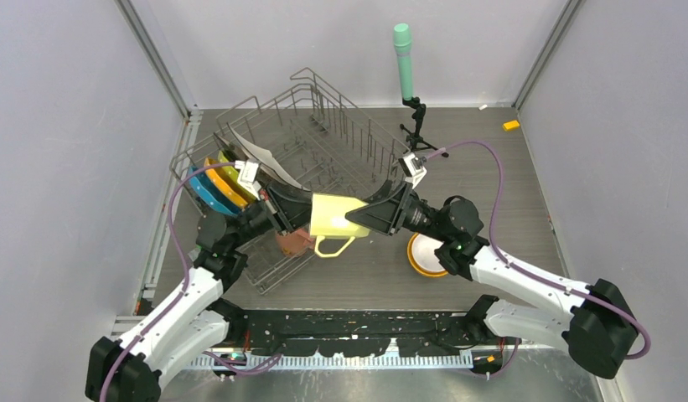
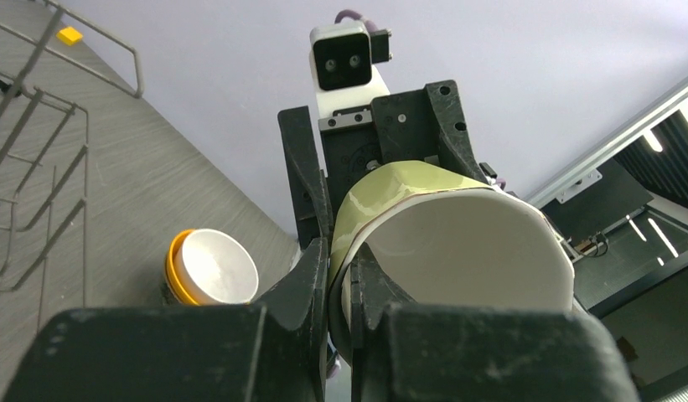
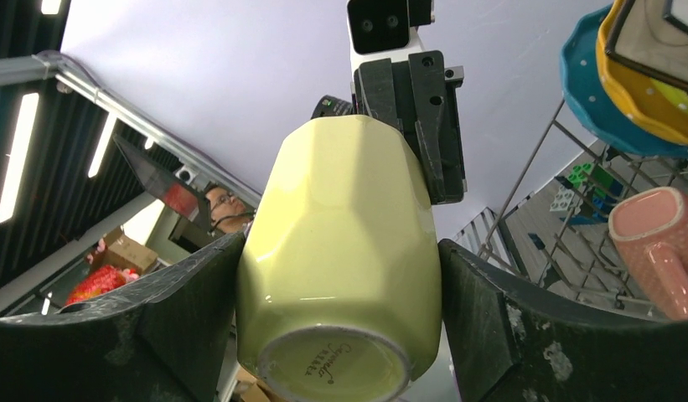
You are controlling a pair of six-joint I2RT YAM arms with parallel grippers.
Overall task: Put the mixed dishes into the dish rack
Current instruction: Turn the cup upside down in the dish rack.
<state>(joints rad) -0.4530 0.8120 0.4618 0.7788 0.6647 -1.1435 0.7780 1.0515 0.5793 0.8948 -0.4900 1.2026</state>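
Observation:
A pale-yellow mug hangs on its side between both arms, above the near edge of the dish rack. My left gripper is shut on the mug's rim, one finger inside and one outside. My right gripper spans the mug's body near its base, with both fingers against its sides. Blue, orange and yellow-green plates and a white square plate stand in the rack's left end. A pink mug lies in the rack.
An orange and white bowl sits on the table under my right arm. A green-topped cylinder on a black tripod stands behind the rack's right corner. A small orange block lies at the far right.

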